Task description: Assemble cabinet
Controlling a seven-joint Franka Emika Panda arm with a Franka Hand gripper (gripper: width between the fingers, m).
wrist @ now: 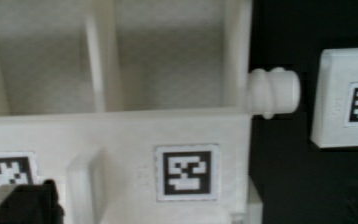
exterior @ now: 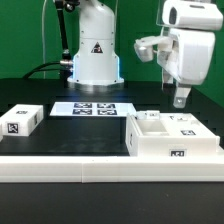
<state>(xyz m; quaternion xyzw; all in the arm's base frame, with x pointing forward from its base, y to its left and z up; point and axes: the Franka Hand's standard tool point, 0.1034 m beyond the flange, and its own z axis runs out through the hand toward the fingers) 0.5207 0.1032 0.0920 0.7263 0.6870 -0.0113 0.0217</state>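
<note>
The white cabinet body (exterior: 170,137) lies on the black table at the exterior view's right, open side up, with marker tags on its walls. In the wrist view its inner dividers (wrist: 96,60) and a tagged wall (wrist: 188,170) show, with a round knob (wrist: 274,92) sticking out at its side. A second white piece with a tag (wrist: 350,98) lies just beyond the knob. Another tagged white block (exterior: 20,121) lies at the exterior view's left. My gripper (exterior: 180,99) hangs a little above the cabinet body, open and empty; one dark finger (wrist: 25,205) shows beside the tagged wall.
The white robot pedestal (exterior: 95,55) with a triangle sticker stands at the back. The marker board (exterior: 93,108) lies flat in front of it. A long white ledge (exterior: 90,166) runs along the table's front.
</note>
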